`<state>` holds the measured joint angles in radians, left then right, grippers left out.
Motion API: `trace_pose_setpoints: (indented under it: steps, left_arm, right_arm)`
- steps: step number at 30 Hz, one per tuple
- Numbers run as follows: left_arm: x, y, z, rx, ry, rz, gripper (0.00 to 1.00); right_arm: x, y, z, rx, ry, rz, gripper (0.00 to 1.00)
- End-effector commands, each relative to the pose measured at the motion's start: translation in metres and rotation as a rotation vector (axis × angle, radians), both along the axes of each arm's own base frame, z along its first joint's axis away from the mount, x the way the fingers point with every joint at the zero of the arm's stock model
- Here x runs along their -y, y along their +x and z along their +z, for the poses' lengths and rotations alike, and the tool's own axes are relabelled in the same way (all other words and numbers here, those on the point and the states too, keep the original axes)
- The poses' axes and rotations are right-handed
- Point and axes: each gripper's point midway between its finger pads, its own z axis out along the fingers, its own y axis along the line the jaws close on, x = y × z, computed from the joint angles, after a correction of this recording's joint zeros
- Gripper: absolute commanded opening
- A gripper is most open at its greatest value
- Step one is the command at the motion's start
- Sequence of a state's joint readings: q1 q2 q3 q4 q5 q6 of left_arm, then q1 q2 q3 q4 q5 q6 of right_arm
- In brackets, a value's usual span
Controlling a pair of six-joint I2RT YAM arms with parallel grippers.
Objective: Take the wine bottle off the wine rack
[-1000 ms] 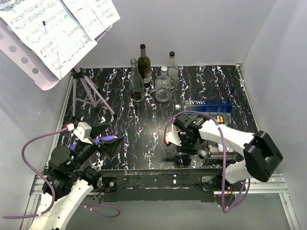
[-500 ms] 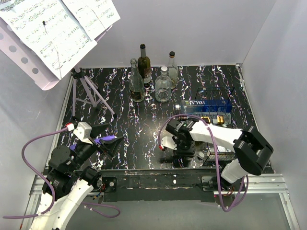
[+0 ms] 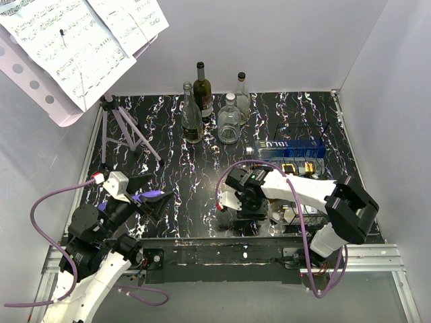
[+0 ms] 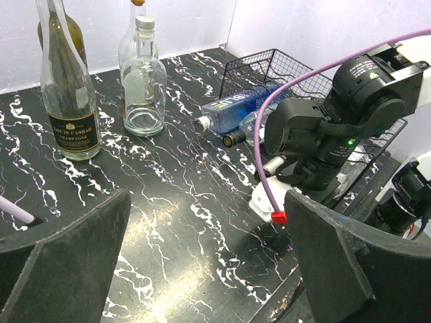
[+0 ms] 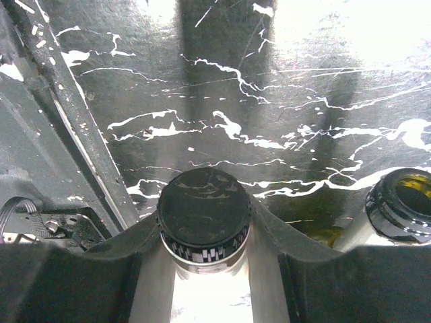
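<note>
Leftmost, the left claw (image 4: 202, 259) hangs released, well apart from the wine rack (image 4: 259, 67). Nearer, the right claw (image 5: 204, 229) is clenched on the wine bottle (image 5: 202, 202) at its capped neck. The bottle's body lies level, running rightward from that claw into the rack.

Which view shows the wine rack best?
Left wrist: the wine rack shows its wire grid sides clearly, a blue bottle lying in it. Top external shows it faintly against the dark table, partly under the right arm. Right wrist shows no rack, only a capped bottle and the mouth of an open one.
</note>
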<state>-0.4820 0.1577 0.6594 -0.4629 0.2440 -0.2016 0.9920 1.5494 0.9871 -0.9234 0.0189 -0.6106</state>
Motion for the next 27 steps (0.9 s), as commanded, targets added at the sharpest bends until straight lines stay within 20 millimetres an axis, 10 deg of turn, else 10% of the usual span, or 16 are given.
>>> trace_pose_setpoints:
  steps: [1,27]
  left_arm:
    - [-0.002,-0.002,0.008,0.026,-0.007,0.001,0.98]
    - [-0.009,0.0,0.01,0.03,-0.012,0.048,0.98]
  right_arm:
    - [-0.028,0.008,0.011,0.018,0.098,-0.006,0.01]
    - [-0.106,-0.013,0.052,-0.006,0.291,0.118,0.01]
